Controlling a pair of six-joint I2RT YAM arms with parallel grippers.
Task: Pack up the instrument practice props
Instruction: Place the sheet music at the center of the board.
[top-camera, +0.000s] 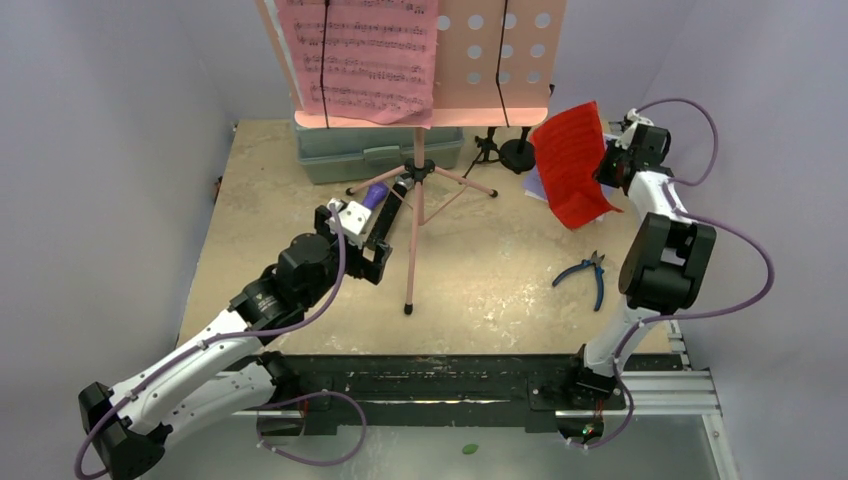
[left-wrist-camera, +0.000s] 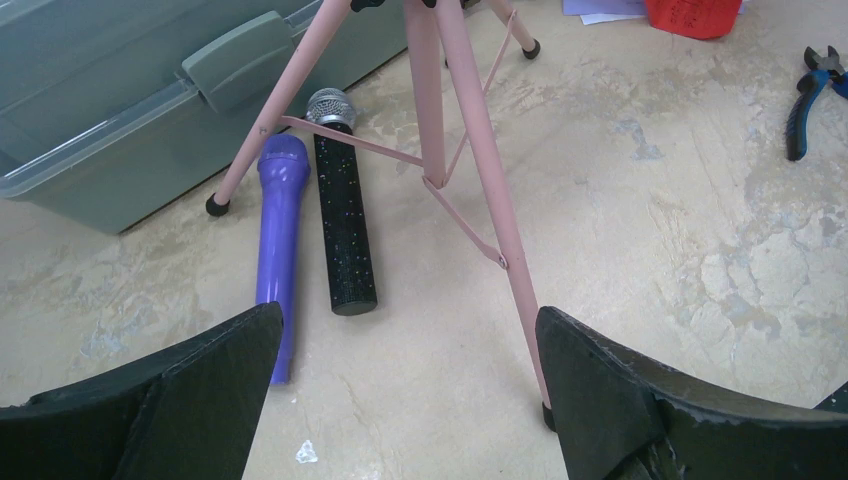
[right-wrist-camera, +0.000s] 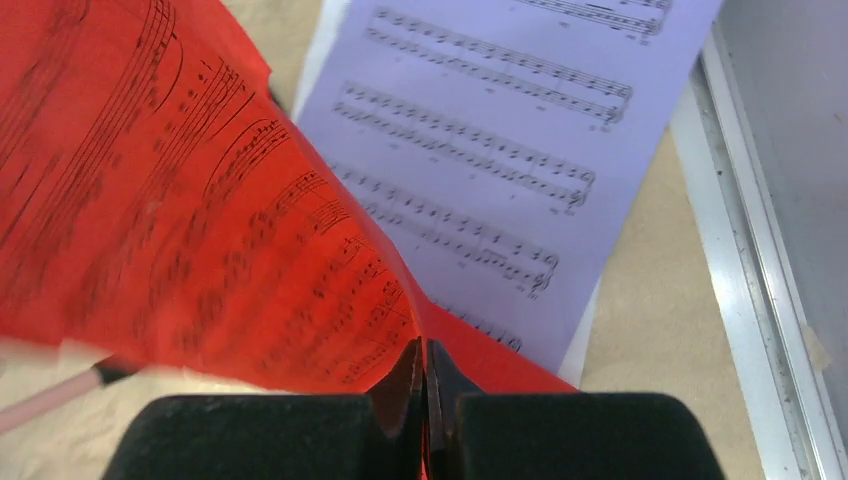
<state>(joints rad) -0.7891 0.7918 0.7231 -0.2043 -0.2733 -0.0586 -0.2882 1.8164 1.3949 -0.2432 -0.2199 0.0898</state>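
Note:
The pink tripod (top-camera: 417, 205) stands mid-table with its perforated pink tray (top-camera: 500, 50) holding a pink sheet-music page (top-camera: 360, 55). A purple microphone (left-wrist-camera: 281, 235) and a black silver-headed microphone (left-wrist-camera: 342, 215) lie side by side under the tripod legs (left-wrist-camera: 470, 170). My left gripper (left-wrist-camera: 405, 400) is open and empty just in front of them. My right gripper (right-wrist-camera: 424, 385) is shut on a red sheet-music page (right-wrist-camera: 200, 220), held up at the right (top-camera: 573, 160). A white page (right-wrist-camera: 500, 150) lies beneath it. Small black mic mounts (top-camera: 505, 150) stand behind.
A grey-green plastic case (top-camera: 375, 150) sits behind the tripod and shows close at upper left in the left wrist view (left-wrist-camera: 120, 110). Blue-handled pliers (top-camera: 592, 272) lie at the right front. A metal rail (right-wrist-camera: 750, 260) borders the table's right edge.

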